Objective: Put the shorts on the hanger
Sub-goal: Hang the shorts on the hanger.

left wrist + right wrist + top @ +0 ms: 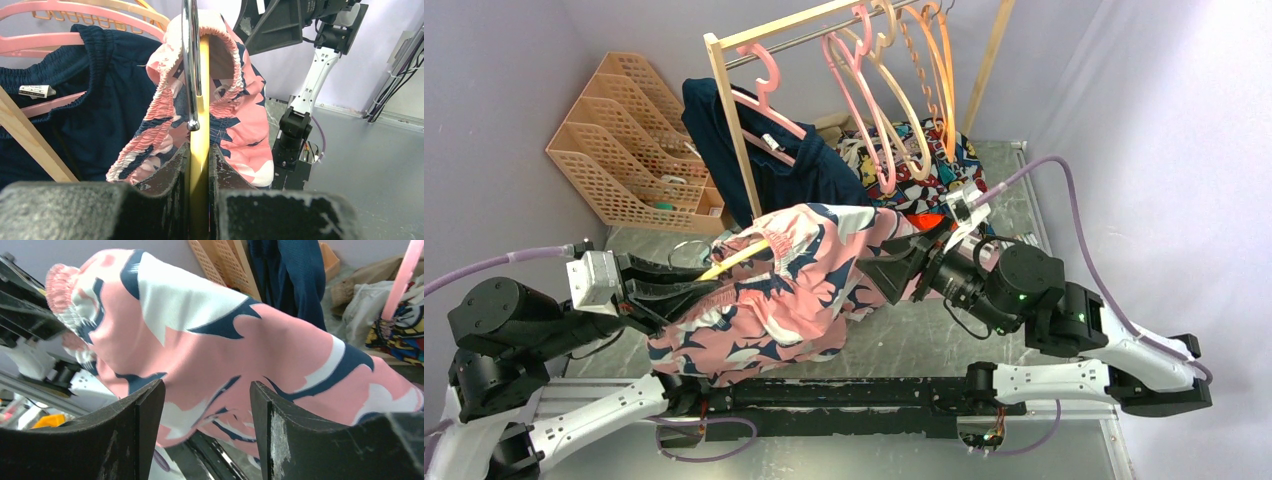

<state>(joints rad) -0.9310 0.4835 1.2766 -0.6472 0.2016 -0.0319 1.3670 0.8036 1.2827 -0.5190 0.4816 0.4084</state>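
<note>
One hanger (736, 258), mostly hidden by shorts (804, 280) | left hand (200, 162) clenching it | right hand (207, 395) released

The shorts (794, 290) are seen as soft, matt cloth, gathered into ribbed elastic at the waistband. The hanger (200, 142) is made of smooth pale yellow plastic, and its hook (190, 65) of polished, mirror-bright metal wire. The left gripper (199, 152) and right gripper (206, 390) are faced in black matt material, scuffed pale at the edges. The rack (732, 130) at the far side is built of bare, pale wood. The pink hangers (864, 90) are moulded in glossy plastic. The navy garment (794, 165) is of dull cloth. The letter tray (624, 140) at the far left is of perforated matt plastic. The table (924, 340) is finished in a grey, mottled, stone-like surface.
</note>
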